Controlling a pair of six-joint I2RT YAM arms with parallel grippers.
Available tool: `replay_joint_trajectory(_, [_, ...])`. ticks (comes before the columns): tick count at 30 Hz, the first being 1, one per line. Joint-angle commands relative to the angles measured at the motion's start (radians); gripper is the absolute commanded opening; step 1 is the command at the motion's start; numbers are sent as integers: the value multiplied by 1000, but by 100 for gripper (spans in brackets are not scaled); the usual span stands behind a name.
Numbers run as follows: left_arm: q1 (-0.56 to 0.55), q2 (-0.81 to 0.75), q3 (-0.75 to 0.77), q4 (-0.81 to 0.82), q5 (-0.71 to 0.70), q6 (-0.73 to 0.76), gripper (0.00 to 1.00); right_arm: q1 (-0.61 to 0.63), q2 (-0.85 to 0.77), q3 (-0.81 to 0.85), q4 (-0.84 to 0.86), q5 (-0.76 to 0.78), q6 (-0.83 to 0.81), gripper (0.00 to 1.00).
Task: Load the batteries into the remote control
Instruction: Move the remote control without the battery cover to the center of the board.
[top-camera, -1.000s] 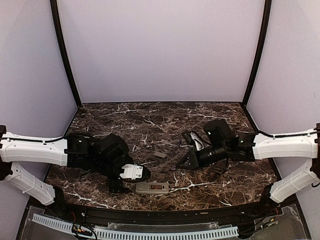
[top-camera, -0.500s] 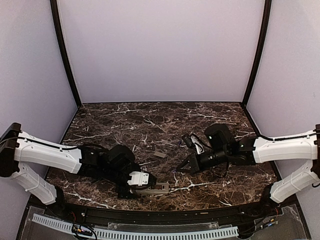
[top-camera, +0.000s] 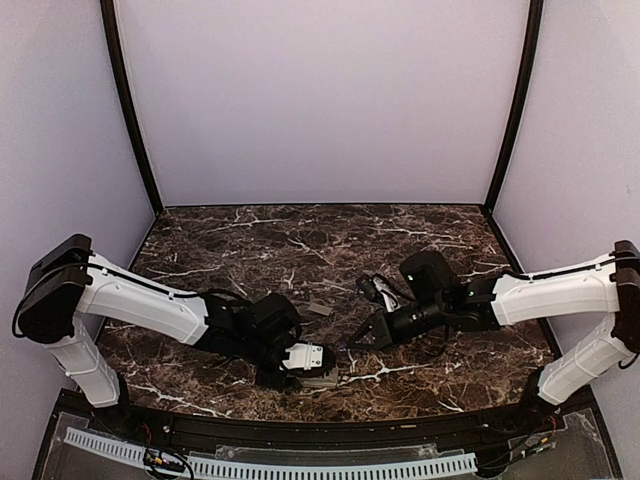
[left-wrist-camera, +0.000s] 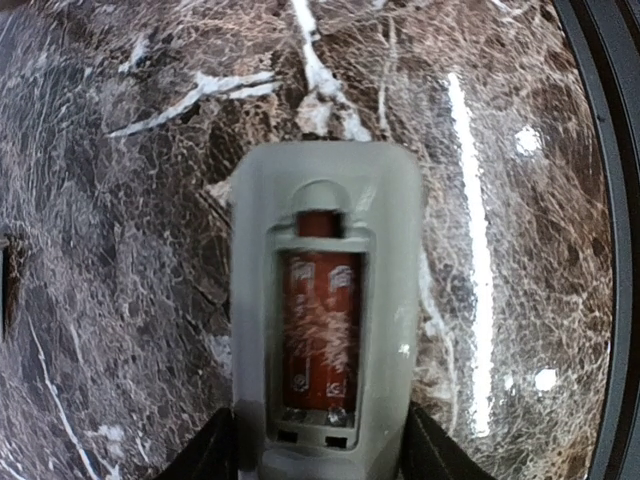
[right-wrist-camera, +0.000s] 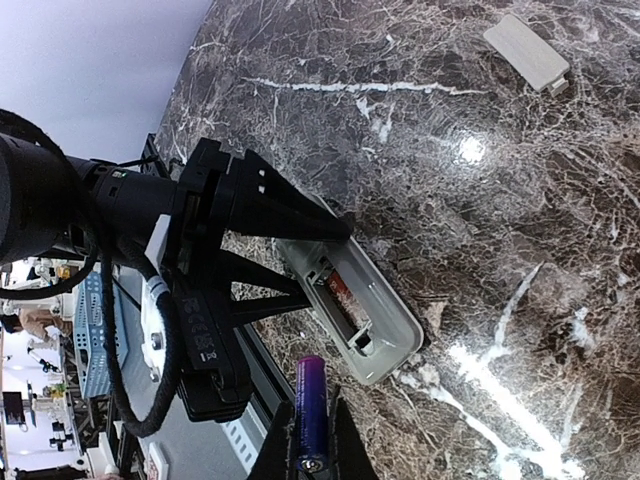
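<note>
The remote control (top-camera: 322, 379) lies back-up near the table's front edge, its battery bay (left-wrist-camera: 320, 320) uncovered and showing a red-brown lining. My left gripper (top-camera: 303, 360) straddles the remote's left end, and its fingers are closing on both long sides (left-wrist-camera: 322, 455), so it is not yet shut on the remote. In the right wrist view the remote (right-wrist-camera: 372, 318) sits between those black fingers. My right gripper (right-wrist-camera: 312, 440) is shut on one slim purple battery (right-wrist-camera: 310, 410), held a short way off the remote's free end. From above, the right gripper (top-camera: 358, 340) hovers just right of the remote.
A small flat grey cover piece (top-camera: 319, 309) lies on the marble behind the remote, also seen as the cover piece (right-wrist-camera: 527, 50) in the right wrist view. The black table rim (top-camera: 400, 425) runs close along the remote's near side.
My left arm has swung right and lowered onto the remote, and its jaws have closed in on the sides. My right gripper has crept left toward the remote with the battery.
</note>
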Motion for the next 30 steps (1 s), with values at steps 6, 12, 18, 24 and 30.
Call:
replay_joint_trajectory(6, [-14,24,32,-125,44,-103,37,-47,-65,-12,-53,35,27,0])
replay_joint_trajectory(12, [-59,107,100,-8,90,-170,33,-91,-157,24,-236,133,32,0])
replay_joint_trajectory(18, [-95,272,264,30,54,-110,32,-168,-299,13,-392,234,53,0])
replay_joint_trajectory(24, [-95,337,381,-5,59,-42,32,-202,-422,-39,-414,242,75,0])
replay_joint_trajectory(30, [-95,332,419,-24,78,-58,32,-202,-456,-75,-391,227,97,0])
